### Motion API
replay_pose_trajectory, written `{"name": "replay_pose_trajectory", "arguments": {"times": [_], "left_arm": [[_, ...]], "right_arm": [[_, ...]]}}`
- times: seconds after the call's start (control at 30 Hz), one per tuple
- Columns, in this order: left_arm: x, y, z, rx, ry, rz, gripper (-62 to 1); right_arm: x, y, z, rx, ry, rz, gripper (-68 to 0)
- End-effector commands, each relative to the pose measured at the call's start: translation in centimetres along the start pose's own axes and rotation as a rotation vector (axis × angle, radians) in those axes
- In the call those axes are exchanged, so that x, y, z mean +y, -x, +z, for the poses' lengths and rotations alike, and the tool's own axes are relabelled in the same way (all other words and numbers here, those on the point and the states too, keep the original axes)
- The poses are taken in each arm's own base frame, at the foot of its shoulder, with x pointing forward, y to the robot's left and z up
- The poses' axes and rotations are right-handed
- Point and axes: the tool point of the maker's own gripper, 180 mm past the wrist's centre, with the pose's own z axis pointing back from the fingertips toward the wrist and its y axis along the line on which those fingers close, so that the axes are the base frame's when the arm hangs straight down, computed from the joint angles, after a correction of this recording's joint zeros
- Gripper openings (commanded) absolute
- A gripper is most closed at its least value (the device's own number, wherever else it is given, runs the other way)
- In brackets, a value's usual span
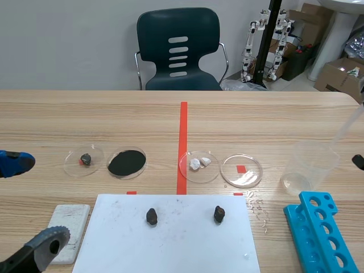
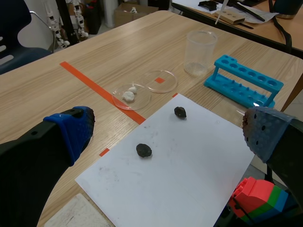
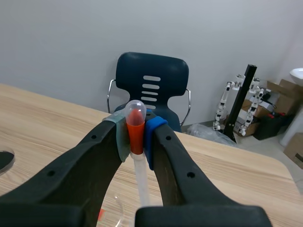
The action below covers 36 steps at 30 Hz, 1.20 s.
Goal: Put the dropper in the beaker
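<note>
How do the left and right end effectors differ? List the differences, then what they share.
The left end effector is open, while the right end effector is shut. The left holds nothing; the right grips the dropper near its orange end. The left faces a white sheet; the right faces a chair. Both have two thick black fingers.

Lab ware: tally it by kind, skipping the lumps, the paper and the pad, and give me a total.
Clear round dishes: 3
Black disc: 1
Beaker: 1
Blue tube rack: 1
Dropper: 1
Total: 7
</note>
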Motion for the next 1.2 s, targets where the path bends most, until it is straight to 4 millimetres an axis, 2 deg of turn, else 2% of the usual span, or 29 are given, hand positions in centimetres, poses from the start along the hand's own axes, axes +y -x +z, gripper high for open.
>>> {"name": "replay_pose_trajectory", "arguments": {"times": [0.0, 0.3, 0.53, 0.93, 1.03, 1.17], "left_arm": [[0.1, -0.6, -0.1, -0.028, -0.005, 0.003, 1.4], [0.1, -0.6, -0.1, -0.028, -0.005, 0.003, 1.4], [0.1, -0.6, -0.1, -0.028, -0.005, 0.003, 1.4], [0.1, -0.6, -0.1, -0.028, -0.005, 0.003, 1.4], [0.1, -0.6, -0.1, -0.028, -0.005, 0.003, 1.4], [0.1, -0.6, -0.1, -0.028, -0.005, 0.003, 1.4]], "right_arm": [[-0.4, -1.2, -0.6, -0.043, -0.008, 0.021, -64.9], [-1.8, 1.3, -1.6, 0.003, 0.026, 0.008, -64.9], [-2.1, 3.4, -2.6, 0.041, 0.029, -0.002, -64.9], [-3.3, 11.3, -3.1, 0.258, 0.049, -0.054, -64.9], [-3.2, 12.5, -3.1, 0.31, 0.035, -0.032, -64.9], [-3.2, 13.2, -3.1, 0.352, 0.027, -0.013, -64.9]]}}
